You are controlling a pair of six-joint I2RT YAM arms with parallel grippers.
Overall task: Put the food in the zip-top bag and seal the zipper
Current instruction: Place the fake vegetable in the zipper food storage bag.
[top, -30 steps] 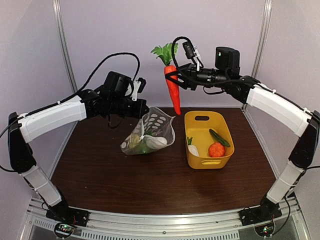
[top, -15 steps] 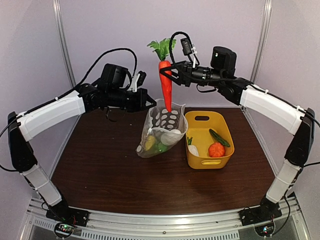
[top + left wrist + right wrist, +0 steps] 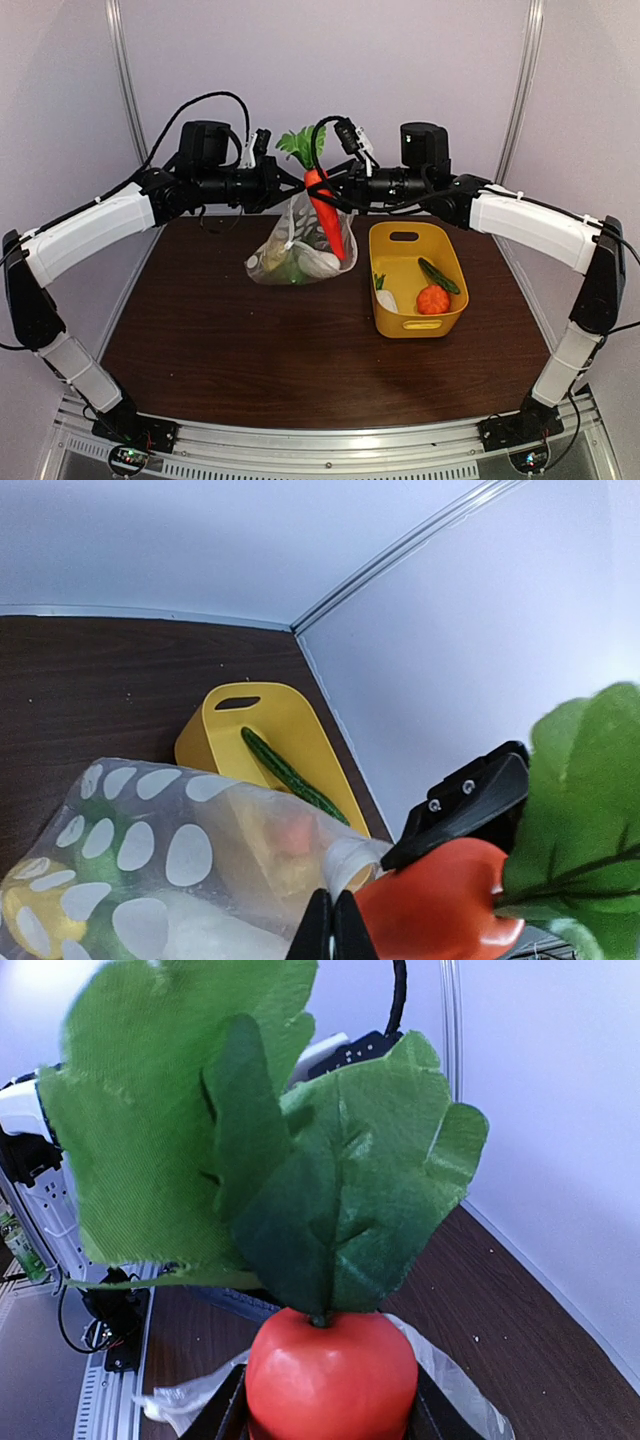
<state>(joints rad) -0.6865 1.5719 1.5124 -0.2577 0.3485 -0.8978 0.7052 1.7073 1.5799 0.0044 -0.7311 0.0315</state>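
Observation:
My left gripper (image 3: 283,187) is shut on the mouth edge of the clear dotted zip-top bag (image 3: 295,245) and holds it hanging above the table; yellow, green and white food pieces lie inside. Its shut fingertips (image 3: 333,932) pinch the whitish zipper strip (image 3: 360,857). My right gripper (image 3: 330,190) is shut on the top of a long orange-red toy carrot (image 3: 328,215) with green leaves (image 3: 298,143); the carrot's body reaches down into the bag's mouth. The right wrist view shows the carrot top (image 3: 332,1375) between the jaws, leaves (image 3: 270,1130) filling the view.
A yellow basket (image 3: 449,292) stands on the brown table right of the bag, holding a green cucumber (image 3: 439,275), an orange-red piece (image 3: 433,299) and a white piece (image 3: 386,299). The basket (image 3: 290,730) and cucumber (image 3: 290,775) also show in the left wrist view. Walls enclose the back and sides.
My right gripper has moved left and down, lowering the carrot into the bag's mouth. My left gripper has lifted the bag's edge and shifted slightly left.

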